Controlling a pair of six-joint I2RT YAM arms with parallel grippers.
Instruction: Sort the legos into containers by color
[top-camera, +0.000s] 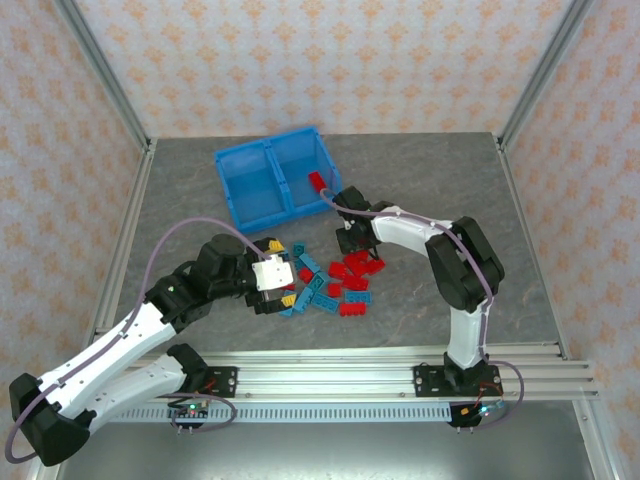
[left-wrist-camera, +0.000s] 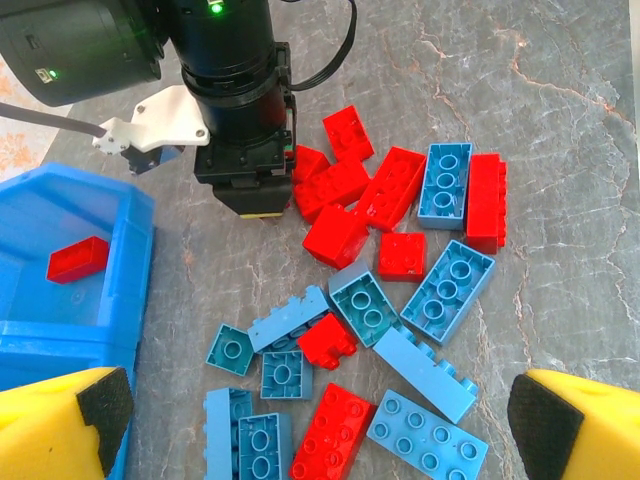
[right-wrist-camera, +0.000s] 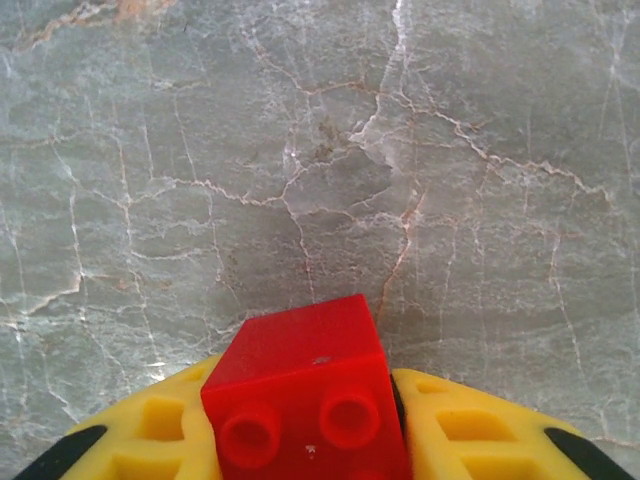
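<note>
An aluminium rail (top-camera: 340, 372) runs along the near edge of the grey, marble-veined desk (top-camera: 500, 290). Just beyond it the left end effector (top-camera: 287, 271) hangs spread wide over the loose legos (top-camera: 335, 280), red and blue mixed in one heap mid-desk. Beside the heap, the right end effector (right-wrist-camera: 305, 425) pinches a red brick (right-wrist-camera: 300, 370). Farther back sits the blue bin (top-camera: 250, 158), with a red piece (top-camera: 316, 182) in its right compartment. Peach patterned walls (top-camera: 330, 60) and metal posts (top-camera: 105, 70) enclose everything.

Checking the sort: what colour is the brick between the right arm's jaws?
Bright red. The small studded plastic brick shows best in the right wrist view.
</note>
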